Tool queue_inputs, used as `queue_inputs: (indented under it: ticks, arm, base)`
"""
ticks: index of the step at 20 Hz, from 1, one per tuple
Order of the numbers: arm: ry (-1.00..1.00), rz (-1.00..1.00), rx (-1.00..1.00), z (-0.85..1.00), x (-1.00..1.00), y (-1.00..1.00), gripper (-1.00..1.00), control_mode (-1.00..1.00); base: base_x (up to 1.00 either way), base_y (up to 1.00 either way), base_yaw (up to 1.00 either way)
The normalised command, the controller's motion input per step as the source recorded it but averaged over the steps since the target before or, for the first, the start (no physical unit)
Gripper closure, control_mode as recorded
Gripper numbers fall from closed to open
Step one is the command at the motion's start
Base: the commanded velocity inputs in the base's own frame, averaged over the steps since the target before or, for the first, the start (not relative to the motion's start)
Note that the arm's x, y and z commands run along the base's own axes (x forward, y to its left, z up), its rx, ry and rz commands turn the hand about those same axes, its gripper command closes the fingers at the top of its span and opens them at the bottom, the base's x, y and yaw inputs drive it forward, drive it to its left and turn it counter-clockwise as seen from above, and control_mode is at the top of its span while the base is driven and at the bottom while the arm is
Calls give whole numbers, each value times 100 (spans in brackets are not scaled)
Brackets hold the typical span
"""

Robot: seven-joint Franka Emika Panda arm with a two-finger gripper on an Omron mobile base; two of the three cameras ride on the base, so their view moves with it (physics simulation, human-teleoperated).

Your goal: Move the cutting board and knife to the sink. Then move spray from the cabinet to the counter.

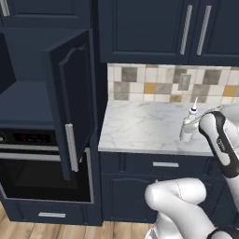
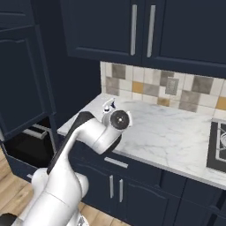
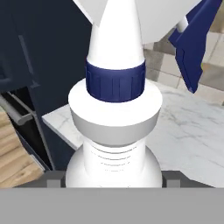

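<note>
White spray (image 3: 114, 131) upright at centre frame between the gripper (image 3: 108, 180) tips, apparently grasped at the body, standing over the marble counter (image 1: 140, 126) near its front edge; best lowered straight, base flat on the slab, then released without tipping

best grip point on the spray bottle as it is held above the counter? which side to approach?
Grip the round lower body of the spray, below the wide shoulder and the navy collar. It is held upright above the counter near the front edge, so come level from the front, jaws either side. The hand view shows the gripper lined up that way, its fingertips flanking the body. Avoid the trigger: it juts sideways.
</note>
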Motion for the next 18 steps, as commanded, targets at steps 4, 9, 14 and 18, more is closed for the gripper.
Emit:
queue_inputs:
  ticks: [4, 9, 14, 18]
  arm:
    - [0, 7, 0, -45, 79, -15, 100, -100]
    - [4, 9, 2, -30, 61, -1, 100, -100]
    - [4, 11, 2, -11, 45, 0, 100, -100]
    - [0, 7, 5, -18, 54, -5, 100, -100]
  base:
    - [0, 0, 0]
    - [0, 0, 0]
    - [0, 0, 0]
    - [0, 0, 0]
